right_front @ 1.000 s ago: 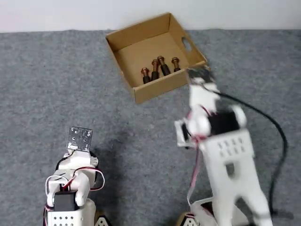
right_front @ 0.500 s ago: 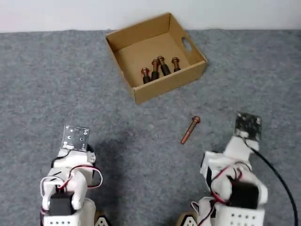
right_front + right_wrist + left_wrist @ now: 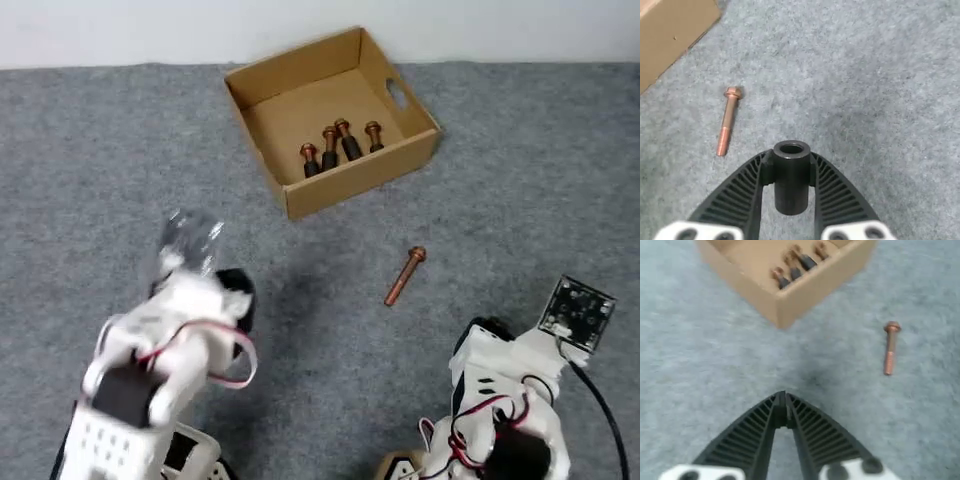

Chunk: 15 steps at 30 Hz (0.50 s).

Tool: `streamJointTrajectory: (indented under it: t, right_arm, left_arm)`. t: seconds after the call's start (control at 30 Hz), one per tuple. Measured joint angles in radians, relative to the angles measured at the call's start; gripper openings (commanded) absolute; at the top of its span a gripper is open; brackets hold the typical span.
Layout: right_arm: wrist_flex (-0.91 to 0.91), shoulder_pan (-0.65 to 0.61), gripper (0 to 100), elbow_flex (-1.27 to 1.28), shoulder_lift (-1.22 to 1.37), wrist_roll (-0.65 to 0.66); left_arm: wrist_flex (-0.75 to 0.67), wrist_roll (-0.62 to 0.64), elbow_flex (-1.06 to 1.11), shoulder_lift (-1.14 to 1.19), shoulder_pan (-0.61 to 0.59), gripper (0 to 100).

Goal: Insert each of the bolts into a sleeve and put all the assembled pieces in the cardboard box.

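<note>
Cardboard box, four assembled pieces, one loose bolt, one sleeve in right tool, left tool closed

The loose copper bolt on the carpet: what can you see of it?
The copper-coloured metal bolt has a flanged hex head and a shank threaded toward its tip. It lies flat, without a sleeve, on the grey carpet, head toward the brown cardboard box but apart from it. Only the carpet touches it.
</note>
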Motion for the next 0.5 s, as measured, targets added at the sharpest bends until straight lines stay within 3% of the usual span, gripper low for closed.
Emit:
streamJointTrajectory:
  t: [0.5]
  right_arm:
    - [-0.002, 0.002, 0.8, 0.0, -0.011, 0.0]
  left_arm:
    - [0.014, 0.014, -0.531, 0.818, 0.287, 1]
